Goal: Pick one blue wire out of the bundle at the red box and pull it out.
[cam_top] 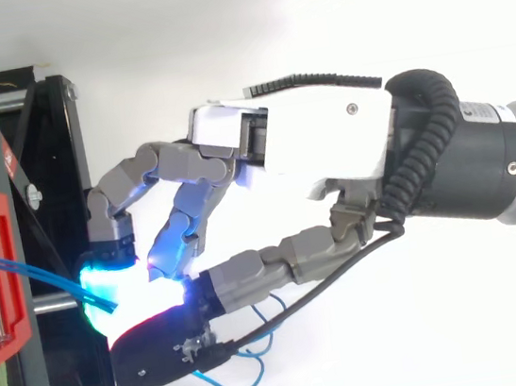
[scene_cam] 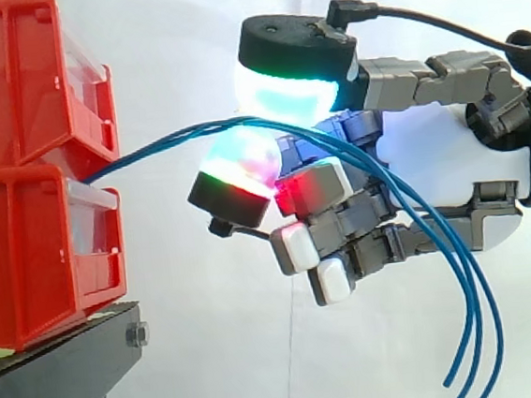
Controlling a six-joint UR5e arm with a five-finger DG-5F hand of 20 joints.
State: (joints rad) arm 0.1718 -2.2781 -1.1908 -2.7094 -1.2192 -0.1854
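Since the whole move comes down to which way the wire runs, here's that part first: the blue wires (scene_cam: 157, 142) leave the red box (scene_cam: 26, 250) at the gap between its upper and lower bins. They run out sideways, climbing a little as they get further from the box. So the long axis points pretty much straight from the red box to the hand (scene_cam: 430, 145), which sits on the side away from the box with its fingers aimed back at it.

The hand is closed in a pinch. The two big glowing fingertips (scene_cam: 288, 89) meet a short way out from the red box, one above the strands and one below, and the blue wires pass right between them. From above you can see the strands (cam_top: 55, 277) leaving the box and disappearing into the glow at the pads.

What I can't tell is whether it's got one wire or several in there, since they bunch together at the pinch. Past the pads, on the side away from the box, three or so strands drape across the curled fingers and hang loose below the hand.

My guess: the pull needs to go directly away from the red box, along the wire's run. Risk is dragging the whole bundle.
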